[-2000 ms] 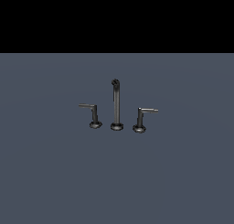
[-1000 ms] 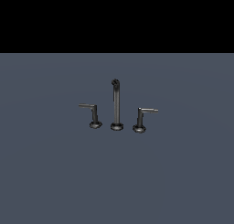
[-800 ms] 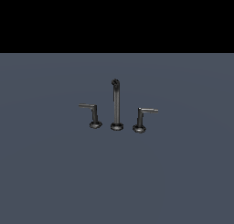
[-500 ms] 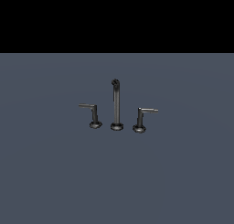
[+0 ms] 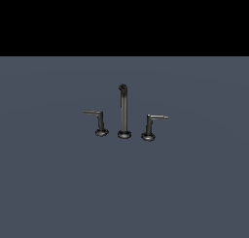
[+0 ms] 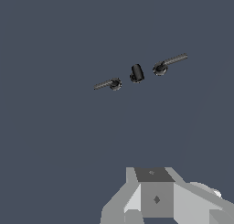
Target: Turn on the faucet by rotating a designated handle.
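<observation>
Faucet [image 5: 124, 110] upright on bare grey-blue floor [image 5: 58, 193]; black backdrop; fingers' state cannot tell.

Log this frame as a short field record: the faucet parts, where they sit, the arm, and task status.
faucet: three dark pieces in a row on a grey surface
spout: centre, tall, hooked top
handle: on the exterior view's left, lever pointing away from the spout
other handle: on the exterior view's right, mirrored
gripper: part visible in wrist view only, far from the faucet; fingertips unseen
status: handle untouched
</observation>
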Robot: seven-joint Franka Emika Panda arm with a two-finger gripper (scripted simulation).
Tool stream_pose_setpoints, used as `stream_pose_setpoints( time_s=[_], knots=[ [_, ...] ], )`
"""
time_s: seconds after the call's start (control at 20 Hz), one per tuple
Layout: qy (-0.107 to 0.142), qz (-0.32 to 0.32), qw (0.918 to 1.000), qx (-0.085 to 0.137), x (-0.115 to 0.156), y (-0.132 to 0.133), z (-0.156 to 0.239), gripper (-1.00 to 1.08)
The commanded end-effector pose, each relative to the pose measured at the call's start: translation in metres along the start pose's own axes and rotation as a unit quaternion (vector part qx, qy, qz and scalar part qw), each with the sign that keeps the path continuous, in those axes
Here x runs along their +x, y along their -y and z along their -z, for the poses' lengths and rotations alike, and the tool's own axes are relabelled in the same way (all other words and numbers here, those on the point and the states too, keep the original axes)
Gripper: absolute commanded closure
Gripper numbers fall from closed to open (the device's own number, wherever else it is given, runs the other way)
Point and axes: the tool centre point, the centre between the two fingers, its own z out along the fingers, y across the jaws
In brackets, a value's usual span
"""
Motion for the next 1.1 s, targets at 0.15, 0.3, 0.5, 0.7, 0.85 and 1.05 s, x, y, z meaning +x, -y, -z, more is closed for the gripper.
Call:
stream_pose_setpoints(
  time_s=[0.15,0.3,0.5,0.7,0.85,1.05],
  knots=[
    [0.025,-0.084,0.9961,0.013,0.028,0.024,-0.039,1.08],
    [0.035,-0.131,0.9907,0.015,0.043,0.036,-0.063,1.08],
    [0.044,-0.194,0.9799,0.012,0.061,0.050,-0.096,1.08],
    [0.047,-0.258,0.9650,0.005,0.077,0.061,-0.130,1.08],
    [0.045,-0.305,0.9514,-0.002,0.089,0.068,-0.156,1.08],
    [0.036,-0.365,0.9301,-0.013,0.103,0.076,-0.190,1.08]
  ],
)
